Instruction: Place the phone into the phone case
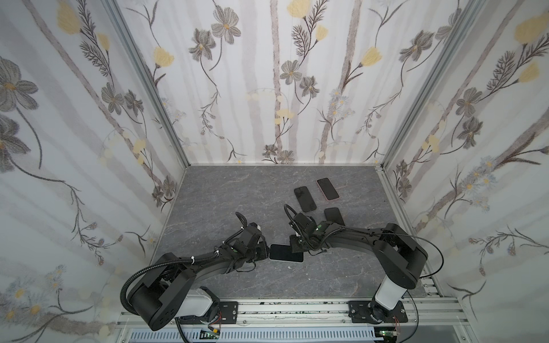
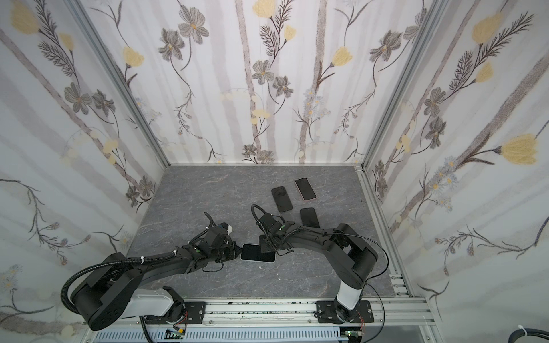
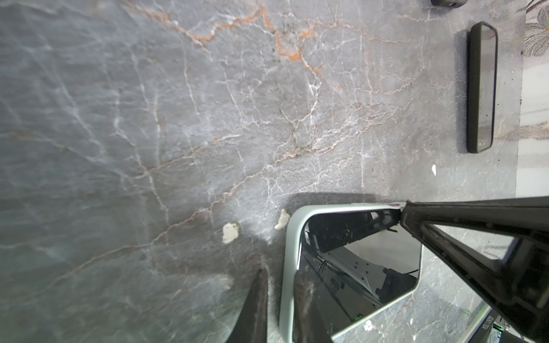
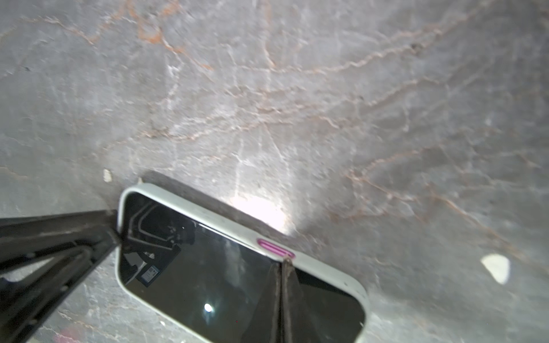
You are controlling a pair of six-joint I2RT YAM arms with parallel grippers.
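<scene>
The phone point(image 1: 285, 251) point(image 2: 257, 253) lies flat at the table's middle, its dark screen point(image 4: 208, 282) framed by the pale phone case rim point(image 4: 205, 208) point(image 3: 286, 267). A pink side button point(image 4: 274, 248) shows on the rim. My left gripper point(image 1: 266, 252) point(image 2: 238, 252) point(image 3: 283, 285) is at the phone's left short end. It is slightly open around the case's edge, with one finger outside on the table and one over the screen. My right gripper point(image 1: 297, 245) point(image 2: 267, 246) point(image 4: 283, 264) is shut with nothing between its fingers. Its tip rests on the screen beside the pink button.
Three other phones lie at the back right point(image 1: 304, 199) point(image 1: 327, 189) point(image 1: 334, 216); a dark-cased one point(image 3: 481, 89) shows in the left wrist view. Small white scraps point(image 3: 230, 233) point(image 4: 496, 268) dot the grey marble table point(image 1: 225, 208). Patterned walls close in three sides.
</scene>
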